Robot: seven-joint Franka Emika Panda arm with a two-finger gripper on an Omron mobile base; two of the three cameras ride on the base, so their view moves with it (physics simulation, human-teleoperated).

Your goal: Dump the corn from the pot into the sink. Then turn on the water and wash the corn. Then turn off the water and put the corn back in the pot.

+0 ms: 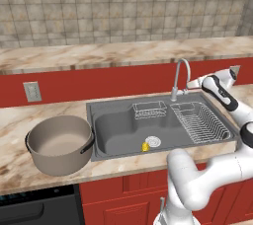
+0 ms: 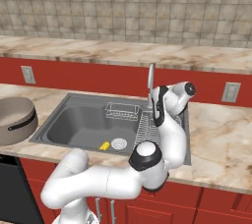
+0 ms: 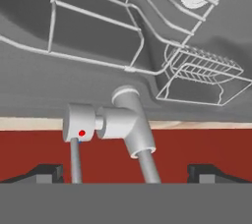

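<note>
The corn [image 1: 145,146] lay on the floor of the sink [image 1: 118,129], just beside the round drain [image 1: 153,142], and the right base view showed it there as well [image 2: 104,145]. The pot [image 1: 60,143] stood upright on the counter [image 1: 15,120] left of the sink; the left base view showed its whole beige inside, while the right base view cut it off at the picture's edge. The gripper [image 3: 125,173] hung by the tap [image 1: 181,76] with its jaws spread wide and holding nothing. The hand view alone showed the tap's base with a side handle [image 3: 80,123] bearing a red dot, between the two finger tips [image 3: 47,172]. That view also caught the wire dish rack [image 1: 200,122] and small basket [image 1: 149,110], and only a sliver of corn at its top corner. In the right base view the arm's own body hid the fingers.
</note>
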